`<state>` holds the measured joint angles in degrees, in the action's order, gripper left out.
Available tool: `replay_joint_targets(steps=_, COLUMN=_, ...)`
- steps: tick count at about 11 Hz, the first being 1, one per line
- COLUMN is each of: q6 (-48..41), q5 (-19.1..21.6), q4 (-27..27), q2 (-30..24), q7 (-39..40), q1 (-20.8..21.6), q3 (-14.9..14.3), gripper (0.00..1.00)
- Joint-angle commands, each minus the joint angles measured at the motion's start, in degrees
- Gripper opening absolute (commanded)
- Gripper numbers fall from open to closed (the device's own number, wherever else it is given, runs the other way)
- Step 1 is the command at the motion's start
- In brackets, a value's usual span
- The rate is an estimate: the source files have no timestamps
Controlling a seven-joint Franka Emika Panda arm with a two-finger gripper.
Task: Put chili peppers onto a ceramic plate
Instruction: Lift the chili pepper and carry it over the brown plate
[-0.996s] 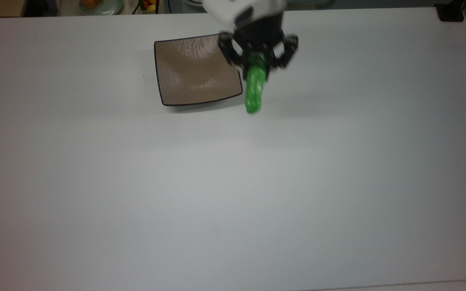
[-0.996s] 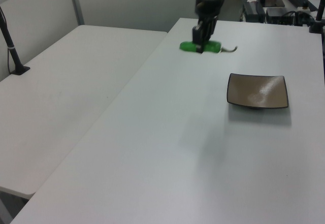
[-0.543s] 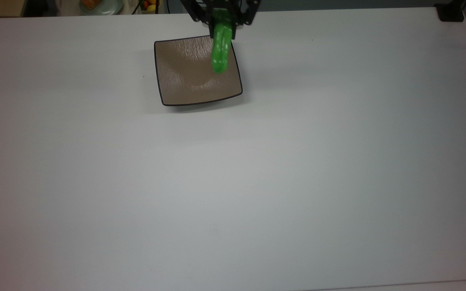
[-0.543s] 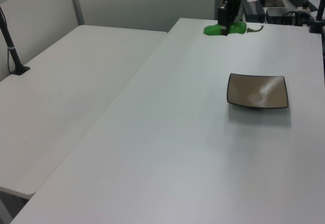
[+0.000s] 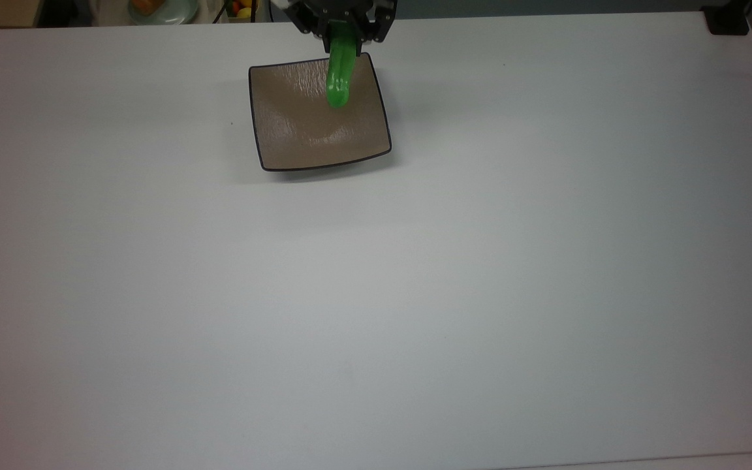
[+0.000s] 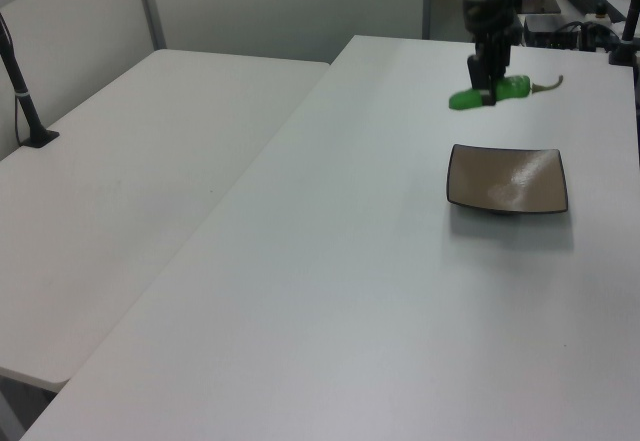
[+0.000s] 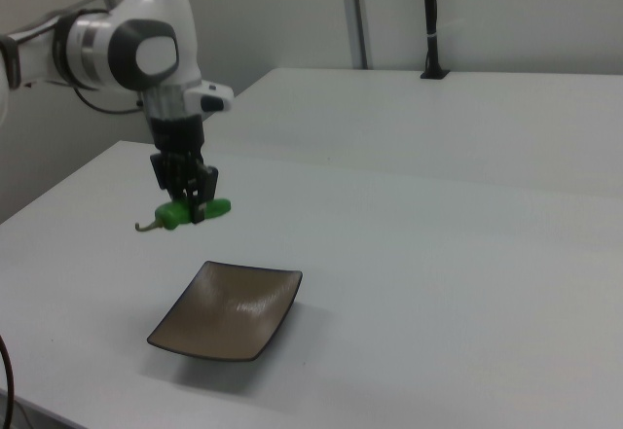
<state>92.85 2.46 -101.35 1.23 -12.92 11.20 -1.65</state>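
A bright green chili pepper (image 5: 339,78) (image 6: 487,94) (image 7: 190,212) hangs level in the air, and my gripper (image 5: 343,40) (image 6: 485,89) (image 7: 191,207) is shut on its middle. Its thin stem (image 7: 148,225) (image 6: 549,83) sticks out at one end. The square tan-brown ceramic plate (image 5: 297,130) (image 6: 506,180) (image 7: 226,310) with a dark rim rests on the white table below. In the top view the pepper overlaps the plate's upper right part. The left and right views show it well above the plate, over the edge nearest the arm.
The white table (image 5: 415,294) spreads wide around the plate. A second white table (image 6: 130,191) stands beside it across a narrow gap. A green dish (image 5: 166,10) and small coloured things (image 5: 243,8) lie beyond the far edge in the top view. A black clamp post (image 6: 22,91) stands on the second table.
My gripper carried the pepper through the air from the plate's right in the top view, across toward the plate. It now hangs over the plate's upper right part.
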Motion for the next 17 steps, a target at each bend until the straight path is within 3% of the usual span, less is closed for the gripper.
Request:
replay_joint_targets(steps=1, q6=5.8, q5=0.4, q4=-9.2, q2=-2.6, q7=0.6, q1=-1.2, q3=-0.1, gripper=0.00)
replay_joint_targets(steps=7, q6=22.1, q5=-3.1, q4=-20.9, q2=-2.4, q7=-2.0, q1=-2.8, q3=-0.4, gripper=0.00)
replay_joint_targets(steps=11, q6=31.1, q5=-4.1, q4=-25.5, q2=-2.1, q7=-4.8, q1=-4.0, q3=-0.4, gripper=0.00)
replay_joint_targets(steps=17, q6=32.4, q5=-6.0, q4=-28.8, q2=-2.0, q7=-7.2, q1=-3.9, q3=-0.4, gripper=0.03)
